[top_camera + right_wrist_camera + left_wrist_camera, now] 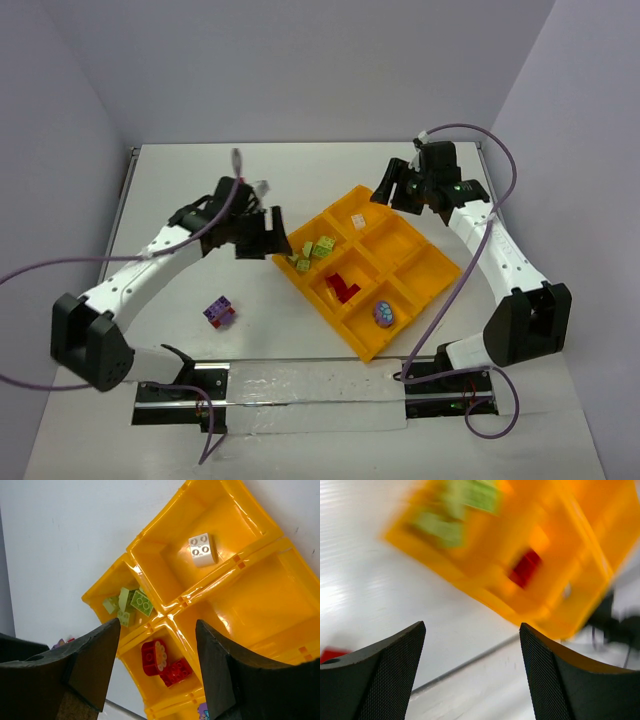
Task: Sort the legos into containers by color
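The orange-yellow tray (366, 350) lies right of the table's centre. Its left compartment holds several yellow-green legos (315, 248); the one nearer me holds red legos (343, 285). A purple-blue piece (383, 314) lies in the near compartment and a white brick (357, 222) in the far one. A purple and red lego clump (219, 312) lies on the table to the left. My left gripper (262, 235) is open and empty beside the tray's left corner. My right gripper (395, 190) is open and empty above the tray's far corner.
The left wrist view is motion-blurred: the tray (560, 540), green legos (465, 510), a red lego (525, 567). The right wrist view shows the tray (200, 587), white brick (202, 549), green legos (132, 604) and red legos (162, 661).
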`<state>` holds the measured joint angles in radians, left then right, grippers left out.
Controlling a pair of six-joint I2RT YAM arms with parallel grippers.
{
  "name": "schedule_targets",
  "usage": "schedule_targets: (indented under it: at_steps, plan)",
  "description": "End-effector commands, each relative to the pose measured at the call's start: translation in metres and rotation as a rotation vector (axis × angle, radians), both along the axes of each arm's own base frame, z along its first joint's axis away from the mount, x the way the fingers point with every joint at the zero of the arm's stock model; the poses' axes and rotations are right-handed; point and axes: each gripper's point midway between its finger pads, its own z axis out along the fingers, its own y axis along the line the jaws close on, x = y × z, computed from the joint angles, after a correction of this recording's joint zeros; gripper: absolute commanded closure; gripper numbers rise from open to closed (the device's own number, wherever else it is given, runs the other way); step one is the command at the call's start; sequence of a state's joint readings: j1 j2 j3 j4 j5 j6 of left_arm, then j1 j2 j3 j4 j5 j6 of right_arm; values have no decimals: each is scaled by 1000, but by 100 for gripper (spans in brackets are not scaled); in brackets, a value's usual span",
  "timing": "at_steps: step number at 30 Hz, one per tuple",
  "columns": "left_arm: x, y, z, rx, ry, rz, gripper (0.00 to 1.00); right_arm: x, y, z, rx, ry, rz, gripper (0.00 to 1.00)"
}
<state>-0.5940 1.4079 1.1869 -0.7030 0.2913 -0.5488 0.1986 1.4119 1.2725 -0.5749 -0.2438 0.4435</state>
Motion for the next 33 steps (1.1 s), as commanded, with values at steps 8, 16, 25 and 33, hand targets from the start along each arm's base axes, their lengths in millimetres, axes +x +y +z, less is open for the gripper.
schedule_targets:
  at_steps: [8, 16, 25, 33]
  plan:
    - [-17, 163, -50, 404, 64, 818, 16, -1, 9, 20, 31, -85, 75, 31]
    - [-37, 171, -79, 501, 146, 781, 12, -3, 16, 10, 38, -56, 106, 31]
    - [-51, 178, -97, 595, 253, 826, 9, -3, 22, 5, 48, -39, 124, 30]
    - [-62, 185, -80, 497, 244, 1034, 7, 1, 25, 9, 48, -41, 140, 30]
